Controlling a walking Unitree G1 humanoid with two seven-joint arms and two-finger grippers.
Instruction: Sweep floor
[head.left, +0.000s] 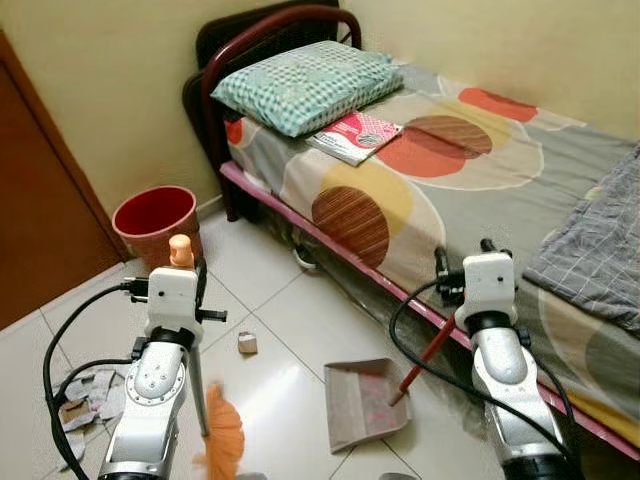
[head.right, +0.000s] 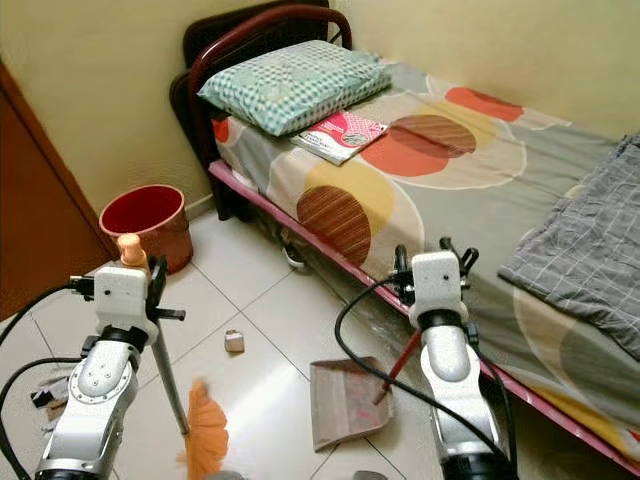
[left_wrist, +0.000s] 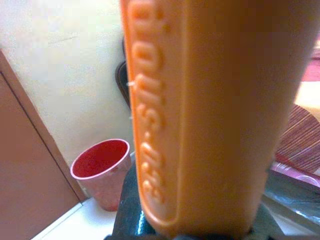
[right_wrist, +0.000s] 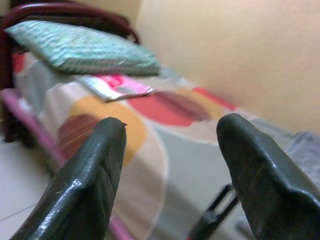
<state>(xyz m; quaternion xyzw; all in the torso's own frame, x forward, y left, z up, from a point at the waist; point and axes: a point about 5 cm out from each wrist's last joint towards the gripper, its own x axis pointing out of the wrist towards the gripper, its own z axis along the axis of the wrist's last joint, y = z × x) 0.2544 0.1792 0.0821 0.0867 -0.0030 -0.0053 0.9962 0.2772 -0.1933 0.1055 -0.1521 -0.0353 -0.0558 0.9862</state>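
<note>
My left gripper is shut on the orange handle of a broom, low on the left. The broom's thin shaft runs down to orange bristles on the tiled floor. A grey-pink dustpan lies on the floor between my arms, and its red handle slants up toward my right arm. My right gripper stands open over the bed's edge, its fingers wide apart with nothing between them. A small bit of rubbish lies on the tiles, and crumpled paper scraps lie at the left.
A red bin stands by the wall near the brown door. The bed with a patterned sheet, a checked pillow and a pink book takes up the right side. Black cables loop from both arms.
</note>
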